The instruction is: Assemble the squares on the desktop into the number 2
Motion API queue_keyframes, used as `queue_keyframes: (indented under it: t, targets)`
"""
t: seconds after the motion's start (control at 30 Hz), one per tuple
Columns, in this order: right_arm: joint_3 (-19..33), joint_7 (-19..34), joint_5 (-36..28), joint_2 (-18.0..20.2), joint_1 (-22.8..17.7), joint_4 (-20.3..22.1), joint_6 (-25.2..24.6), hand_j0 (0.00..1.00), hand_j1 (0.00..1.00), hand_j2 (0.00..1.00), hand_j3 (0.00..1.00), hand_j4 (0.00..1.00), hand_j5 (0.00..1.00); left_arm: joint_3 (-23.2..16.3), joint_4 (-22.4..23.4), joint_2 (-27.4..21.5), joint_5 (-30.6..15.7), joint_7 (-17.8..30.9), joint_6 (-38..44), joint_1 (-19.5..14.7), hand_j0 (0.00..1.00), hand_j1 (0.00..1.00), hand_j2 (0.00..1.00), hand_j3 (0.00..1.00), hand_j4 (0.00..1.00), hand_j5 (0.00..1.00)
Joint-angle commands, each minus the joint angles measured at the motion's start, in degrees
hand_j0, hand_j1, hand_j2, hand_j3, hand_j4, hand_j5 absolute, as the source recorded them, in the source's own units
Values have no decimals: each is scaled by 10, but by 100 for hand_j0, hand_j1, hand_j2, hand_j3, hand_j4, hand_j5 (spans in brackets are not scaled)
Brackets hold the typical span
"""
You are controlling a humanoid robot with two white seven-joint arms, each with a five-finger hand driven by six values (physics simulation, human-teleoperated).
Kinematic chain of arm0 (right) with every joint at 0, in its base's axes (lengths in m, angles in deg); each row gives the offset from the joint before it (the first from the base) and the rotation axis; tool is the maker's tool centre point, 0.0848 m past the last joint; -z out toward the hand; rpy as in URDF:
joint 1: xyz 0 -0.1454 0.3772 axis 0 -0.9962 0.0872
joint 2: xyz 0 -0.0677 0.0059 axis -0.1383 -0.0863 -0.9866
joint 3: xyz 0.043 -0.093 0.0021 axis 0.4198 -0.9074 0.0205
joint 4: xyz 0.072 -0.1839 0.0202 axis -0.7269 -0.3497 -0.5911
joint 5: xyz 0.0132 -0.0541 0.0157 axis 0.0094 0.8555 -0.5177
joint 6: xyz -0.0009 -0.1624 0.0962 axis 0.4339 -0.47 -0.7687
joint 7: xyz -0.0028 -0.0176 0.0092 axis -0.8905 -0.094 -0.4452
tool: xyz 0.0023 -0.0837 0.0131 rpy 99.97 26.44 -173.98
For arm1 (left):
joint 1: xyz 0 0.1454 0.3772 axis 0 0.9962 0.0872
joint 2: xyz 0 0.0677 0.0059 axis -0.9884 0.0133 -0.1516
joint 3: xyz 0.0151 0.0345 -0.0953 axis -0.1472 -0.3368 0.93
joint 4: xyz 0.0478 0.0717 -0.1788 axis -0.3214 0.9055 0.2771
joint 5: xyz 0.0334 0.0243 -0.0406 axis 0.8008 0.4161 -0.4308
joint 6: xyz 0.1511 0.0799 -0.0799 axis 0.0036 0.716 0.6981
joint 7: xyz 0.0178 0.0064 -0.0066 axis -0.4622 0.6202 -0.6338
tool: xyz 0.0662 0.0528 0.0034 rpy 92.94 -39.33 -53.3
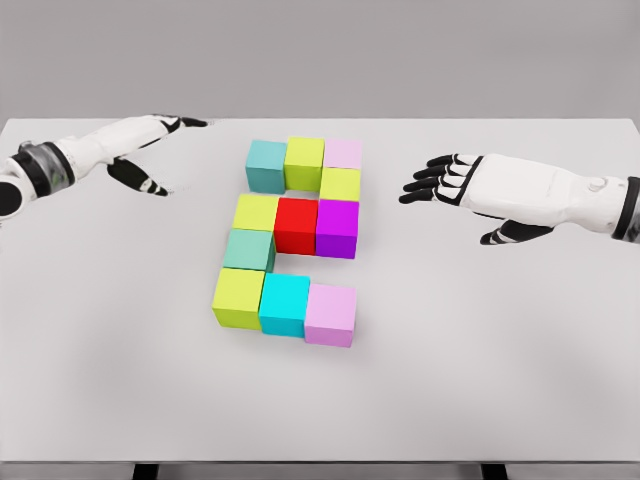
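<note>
Flanking unlabeled coloured cubes [290, 240] in a 2: left robot hand [160, 150] and right robot hand [450, 185], both open.

You see two glossy white arm shells, each banded in black near the wrist. Your left hand [140, 150] and right hand [455, 185] have white backs with black finger segments

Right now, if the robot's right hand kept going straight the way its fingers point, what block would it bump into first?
Probably the yellow-green block on the right side of the 2. The right hand is open, fingers pointing left at it, with bare table between. The hand's height is unclear, so it might pass over.
</note>
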Motion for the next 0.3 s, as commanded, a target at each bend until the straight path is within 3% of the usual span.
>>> queue_keyframes:
  t: [0.0,0.27]
  targets:
    - [1,0,-4,1,0,0,-2,100,100,100,100,100,100,1,0,-41,-20,0,-34,1,100,100,100,100,100,100]
    - [1,0,-4,1,0,0,-2,100,100,100,100,100,100,1,5,-37,-19,-1,-34,3,100,100,100,100,100,100]
